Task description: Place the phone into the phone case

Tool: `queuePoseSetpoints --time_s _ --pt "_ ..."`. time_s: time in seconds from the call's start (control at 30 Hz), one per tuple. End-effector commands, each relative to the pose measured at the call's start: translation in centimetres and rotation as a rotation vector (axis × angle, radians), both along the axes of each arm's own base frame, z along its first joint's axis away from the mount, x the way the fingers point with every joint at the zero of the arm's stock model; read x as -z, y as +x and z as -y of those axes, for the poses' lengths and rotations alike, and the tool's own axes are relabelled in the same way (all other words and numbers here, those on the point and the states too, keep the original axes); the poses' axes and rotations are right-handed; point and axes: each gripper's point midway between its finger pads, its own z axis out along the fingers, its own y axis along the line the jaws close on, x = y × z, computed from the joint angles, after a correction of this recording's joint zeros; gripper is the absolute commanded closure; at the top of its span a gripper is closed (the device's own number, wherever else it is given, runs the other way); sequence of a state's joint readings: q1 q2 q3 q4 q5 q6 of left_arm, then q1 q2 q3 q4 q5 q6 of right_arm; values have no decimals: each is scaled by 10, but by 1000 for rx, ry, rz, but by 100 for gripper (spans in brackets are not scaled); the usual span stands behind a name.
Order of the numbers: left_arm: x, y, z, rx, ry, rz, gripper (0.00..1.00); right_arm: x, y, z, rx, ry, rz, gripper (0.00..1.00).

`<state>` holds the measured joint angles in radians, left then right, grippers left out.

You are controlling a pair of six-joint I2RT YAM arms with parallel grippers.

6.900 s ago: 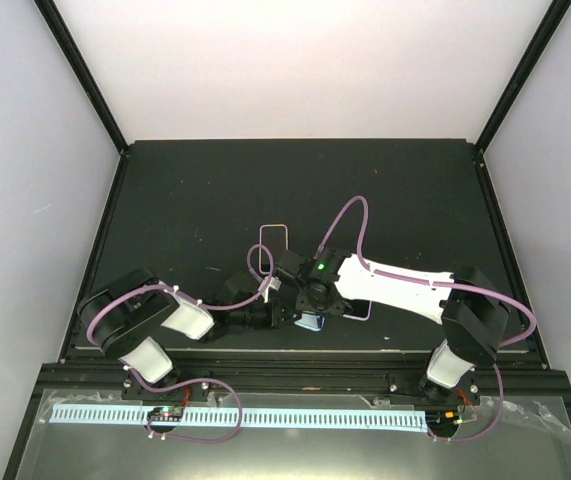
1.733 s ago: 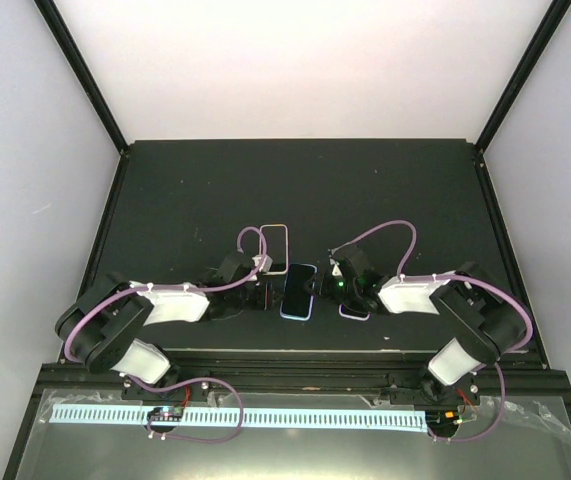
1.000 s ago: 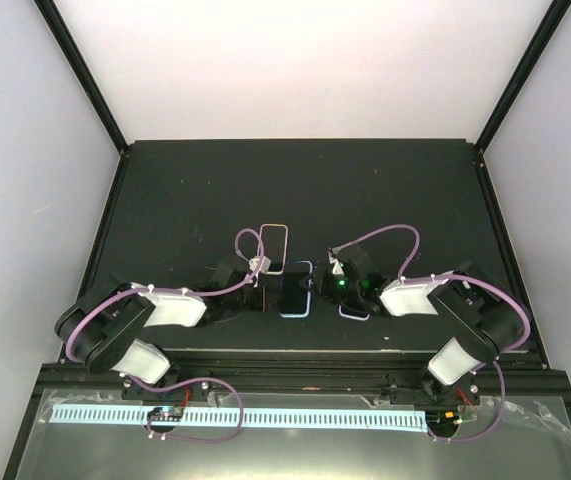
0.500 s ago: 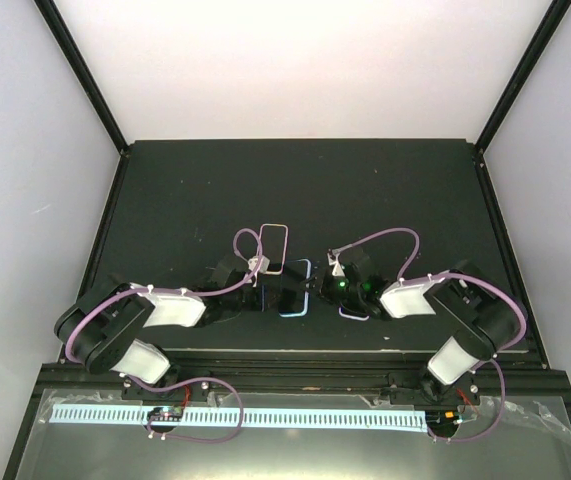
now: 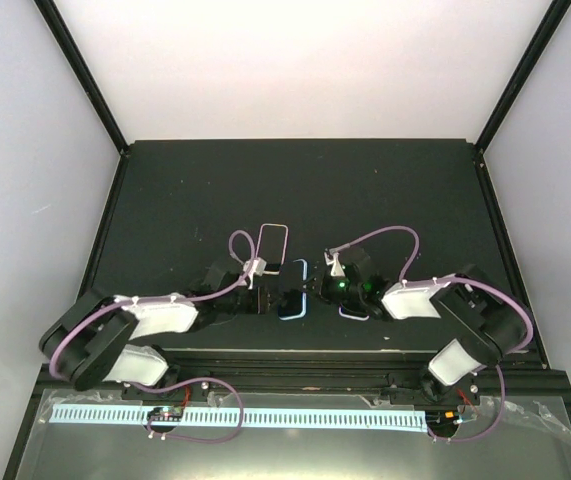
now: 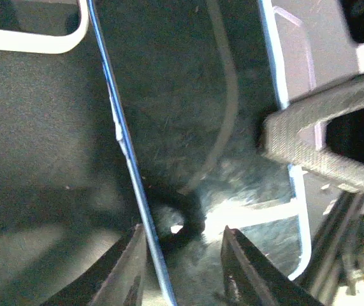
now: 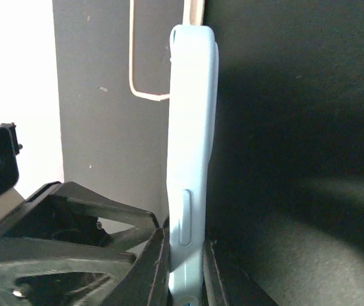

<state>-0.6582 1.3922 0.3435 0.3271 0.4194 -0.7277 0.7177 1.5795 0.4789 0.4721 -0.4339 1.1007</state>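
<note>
The dark phone [image 5: 292, 290] lies mid-table inside a light-blue rim that looks like the case's side wall. My right gripper [image 5: 320, 288] is at its right edge. In the right wrist view it [image 7: 185, 255] is shut on the light-blue case wall [image 7: 191, 127], near a moulded side button. My left gripper [image 5: 263, 297] is at the phone's left edge. In the left wrist view it [image 6: 185, 268] is open. Its fingers straddle the blue edge [image 6: 121, 134], with the dark phone face [image 6: 188, 95] beyond.
An empty clear case with a pale rim [image 5: 274, 245] lies just behind the phone; it also shows in the left wrist view [image 6: 29, 44] and the right wrist view [image 7: 146, 95]. Another clear rimmed case [image 5: 355, 312] lies under the right arm.
The left arm has drawn back slightly left, with its open gripper at the phone's left edge. The phone has shifted slightly left. The right gripper stays on the right edge.
</note>
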Motion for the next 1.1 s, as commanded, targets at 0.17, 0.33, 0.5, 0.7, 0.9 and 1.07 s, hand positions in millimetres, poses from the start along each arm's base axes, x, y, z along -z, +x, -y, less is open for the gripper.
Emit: queuePoseSetpoints --time_s 0.17,0.33,0.5,0.7,0.9,1.07 --pt "-81 -2 -22 -27 -156 110 38 -81 -20 -12 -167 171 225 99" --pt "-139 -8 -38 -10 -297 238 17 -129 -40 -10 -246 275 332 99" --pt "-202 -28 -35 80 -460 366 12 -184 -67 1 -301 432 443 99" --pt "-257 -53 -31 191 -669 424 16 -220 -88 10 -340 546 479 99" --pt "-271 -58 -30 224 -731 440 22 -237 -103 10 -383 630 485 99" --pt "-263 -55 -28 213 -742 400 27 -242 -110 7 -405 661 479 99"
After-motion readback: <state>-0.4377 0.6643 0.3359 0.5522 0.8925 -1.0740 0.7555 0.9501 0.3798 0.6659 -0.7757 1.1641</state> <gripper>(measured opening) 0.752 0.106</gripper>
